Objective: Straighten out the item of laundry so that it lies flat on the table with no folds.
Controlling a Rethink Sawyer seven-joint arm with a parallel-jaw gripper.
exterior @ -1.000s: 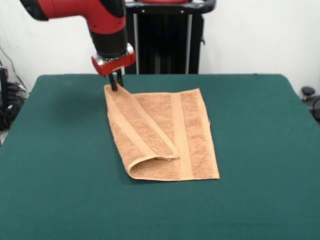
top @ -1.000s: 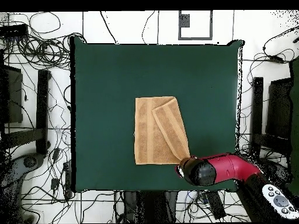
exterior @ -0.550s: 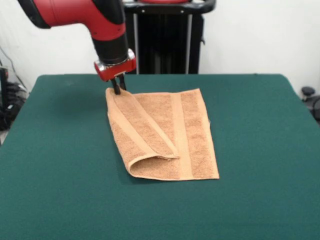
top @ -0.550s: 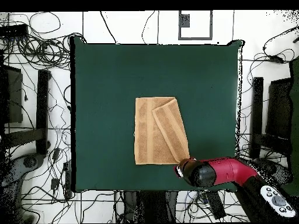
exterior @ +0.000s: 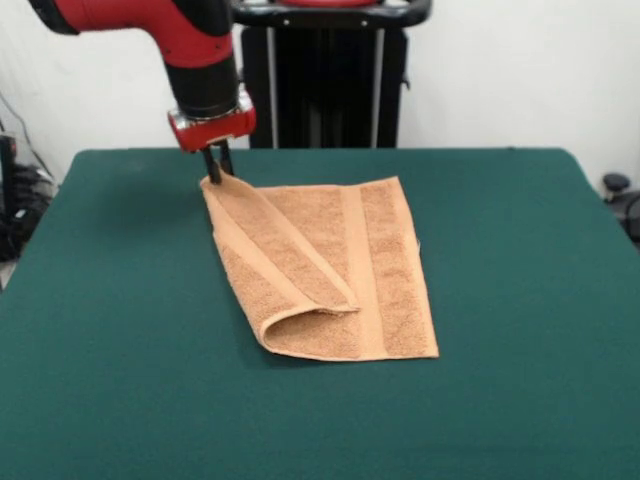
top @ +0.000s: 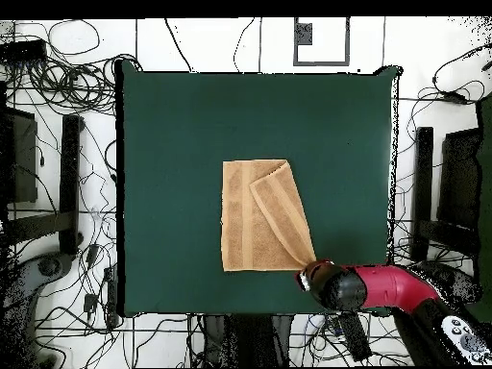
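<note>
Here the table (exterior: 520, 300) spreads wide beneath my gripper (exterior: 215, 172). The towel (exterior: 385, 260) lies just below and beyond it, one flap folded over. Soft, limp, light, I judge. My fingers pinch the folded flap's corner, the best hold.

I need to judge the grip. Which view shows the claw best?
The front view: the claw pinches the folded orange-tan terry towel's far corner. Overhead, the red arm hides it.

Front camera low across table (exterior: 520, 250); overhead straight down; both share table.
</note>
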